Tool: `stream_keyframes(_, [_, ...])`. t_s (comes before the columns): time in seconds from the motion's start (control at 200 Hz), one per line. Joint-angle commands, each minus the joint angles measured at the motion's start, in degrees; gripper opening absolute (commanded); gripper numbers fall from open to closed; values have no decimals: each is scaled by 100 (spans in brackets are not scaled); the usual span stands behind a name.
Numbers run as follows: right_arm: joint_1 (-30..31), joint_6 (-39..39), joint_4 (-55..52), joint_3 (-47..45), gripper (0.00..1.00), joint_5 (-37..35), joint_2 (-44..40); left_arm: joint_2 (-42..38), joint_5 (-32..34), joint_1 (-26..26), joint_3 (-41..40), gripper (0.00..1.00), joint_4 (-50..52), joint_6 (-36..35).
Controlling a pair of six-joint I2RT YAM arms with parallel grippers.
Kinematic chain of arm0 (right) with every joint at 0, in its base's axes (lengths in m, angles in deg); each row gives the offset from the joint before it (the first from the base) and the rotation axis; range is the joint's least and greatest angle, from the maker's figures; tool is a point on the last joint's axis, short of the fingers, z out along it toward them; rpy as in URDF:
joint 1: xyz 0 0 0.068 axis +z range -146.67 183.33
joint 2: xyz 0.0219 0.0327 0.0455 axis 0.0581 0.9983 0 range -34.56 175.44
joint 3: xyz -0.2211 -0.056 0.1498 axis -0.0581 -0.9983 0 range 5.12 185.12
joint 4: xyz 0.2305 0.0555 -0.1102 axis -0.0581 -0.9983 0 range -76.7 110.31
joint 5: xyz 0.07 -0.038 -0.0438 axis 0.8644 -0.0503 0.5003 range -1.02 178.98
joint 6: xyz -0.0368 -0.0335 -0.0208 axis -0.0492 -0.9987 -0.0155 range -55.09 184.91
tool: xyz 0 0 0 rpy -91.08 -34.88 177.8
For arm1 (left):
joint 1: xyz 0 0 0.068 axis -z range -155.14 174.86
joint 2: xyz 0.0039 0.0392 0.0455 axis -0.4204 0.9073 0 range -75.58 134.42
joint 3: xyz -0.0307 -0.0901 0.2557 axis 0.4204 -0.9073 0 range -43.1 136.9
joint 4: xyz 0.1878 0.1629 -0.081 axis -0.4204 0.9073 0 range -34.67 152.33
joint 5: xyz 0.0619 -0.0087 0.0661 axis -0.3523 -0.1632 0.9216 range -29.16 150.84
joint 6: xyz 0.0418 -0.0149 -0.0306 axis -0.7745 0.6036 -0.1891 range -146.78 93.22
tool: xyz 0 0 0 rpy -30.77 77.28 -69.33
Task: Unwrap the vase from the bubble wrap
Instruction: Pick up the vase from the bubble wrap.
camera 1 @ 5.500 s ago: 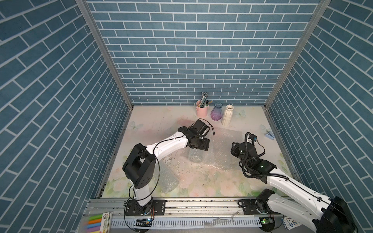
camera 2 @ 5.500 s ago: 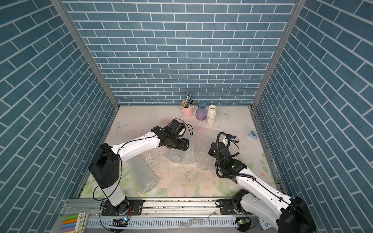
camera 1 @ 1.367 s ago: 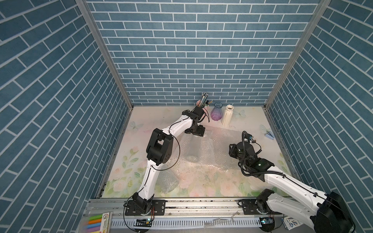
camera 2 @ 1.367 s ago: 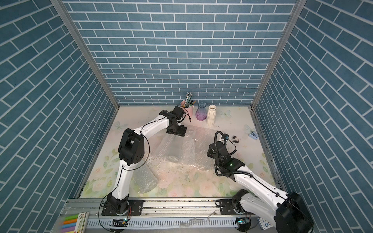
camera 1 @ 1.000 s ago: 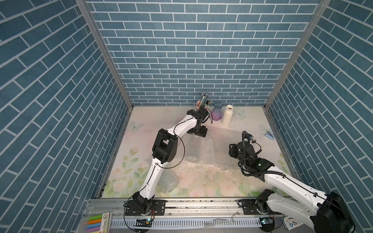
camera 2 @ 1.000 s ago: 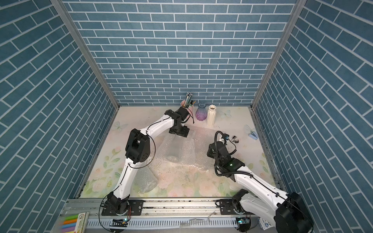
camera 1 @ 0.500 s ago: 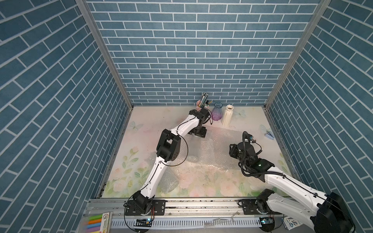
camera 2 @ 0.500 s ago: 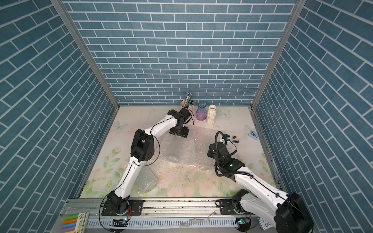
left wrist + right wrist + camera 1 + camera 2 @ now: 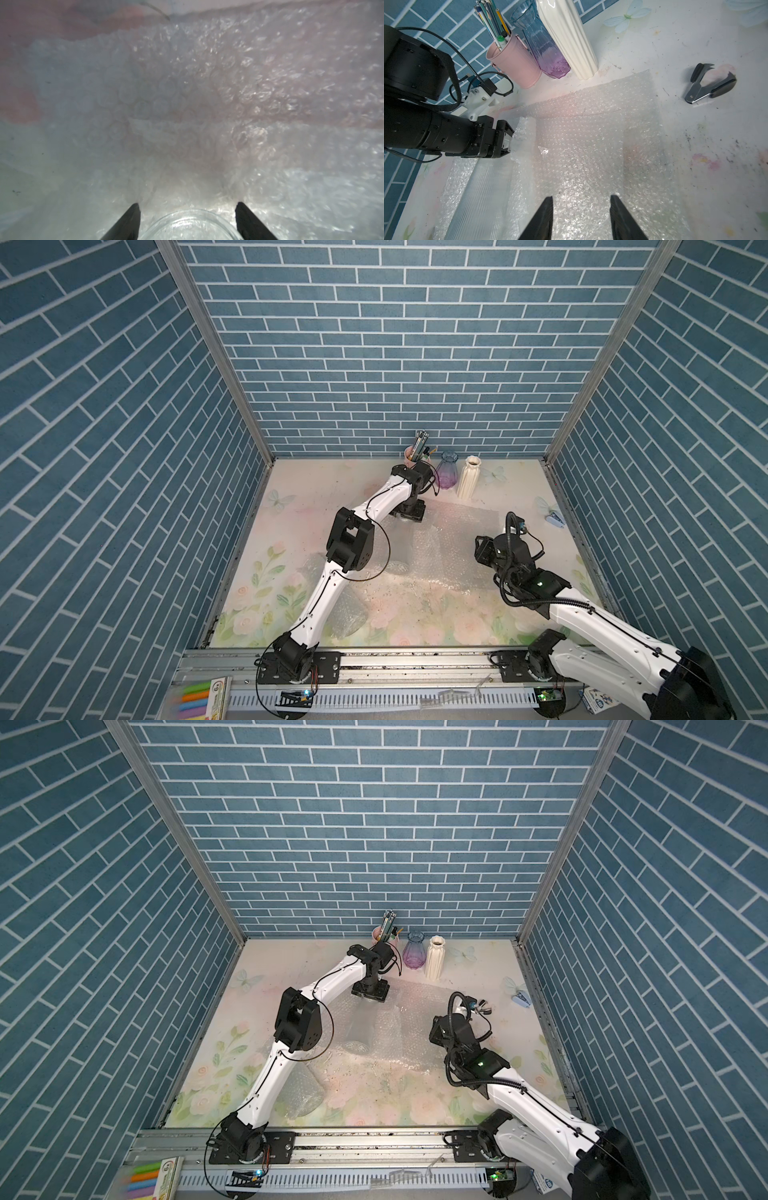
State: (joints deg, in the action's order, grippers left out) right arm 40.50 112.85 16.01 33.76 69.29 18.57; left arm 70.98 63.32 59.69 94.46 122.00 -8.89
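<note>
Left tool (image 9: 186, 204) is now sitting nearer the pink cup (image 9: 512, 64), fingers spread around 1 vase (image 9: 187, 226); right tool (image 9: 581, 198) is hovering spread over 1 of 2 bubble wrap (image 9: 602, 145) pieces.

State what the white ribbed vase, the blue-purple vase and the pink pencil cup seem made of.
White ribbed vase: likely glazed ceramic, opaque with glossy highlights. Blue-purple vase: tinted glass or plastic, see-through, faceted. Pink pencil cup: probably painted metal, thin rim, satin sheen.
</note>
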Motion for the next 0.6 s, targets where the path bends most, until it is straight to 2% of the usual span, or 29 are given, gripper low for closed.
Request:
stream_keyframes(0.0, [-27,-66,-28,-105,46,-53,-116,-499,150,39,-107,71,51,40])
stream_keyframes(0.595, [-28,-26,-25,-168,45,-80,-226,-2248,480,193,-1767,66,-863,255])
